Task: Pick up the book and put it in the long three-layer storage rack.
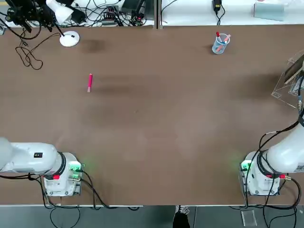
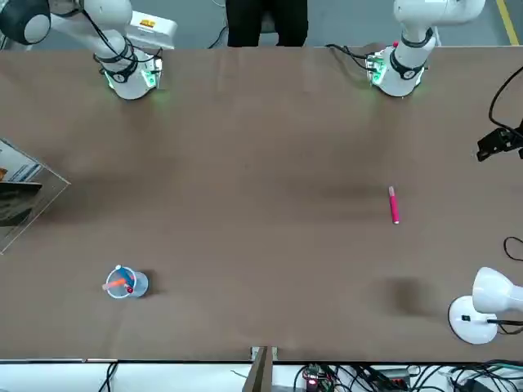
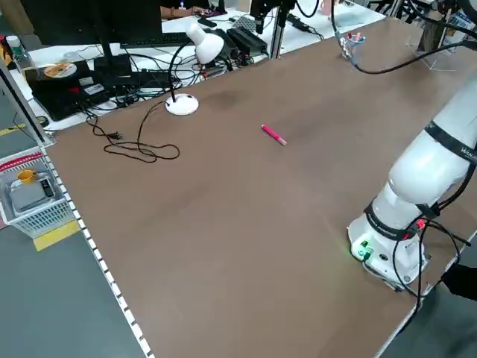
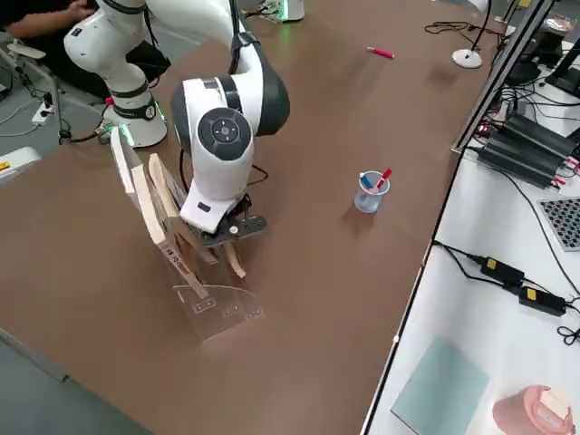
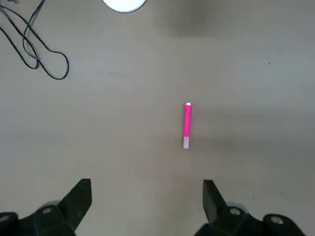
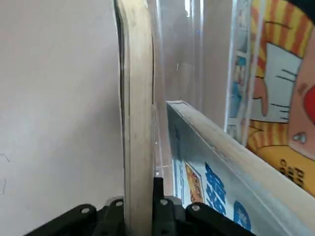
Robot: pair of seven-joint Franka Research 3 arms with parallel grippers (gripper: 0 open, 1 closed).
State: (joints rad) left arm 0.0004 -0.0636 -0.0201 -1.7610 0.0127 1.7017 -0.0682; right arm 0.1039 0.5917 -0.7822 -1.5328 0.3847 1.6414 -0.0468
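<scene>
Some blue lettering on a book (image 6: 216,189), pale cover.

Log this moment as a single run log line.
right hand: shut on book, at clear rack | left hand: open, idle above table | placement: release not yet done

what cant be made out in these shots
- front cover of the book: seen edge-on in the right wrist view
- most of the rack: cut off by the front view's edge
- right gripper: fingertips lost among the books in the right side view
- left gripper: cut off at the top edge of the left side view
</scene>
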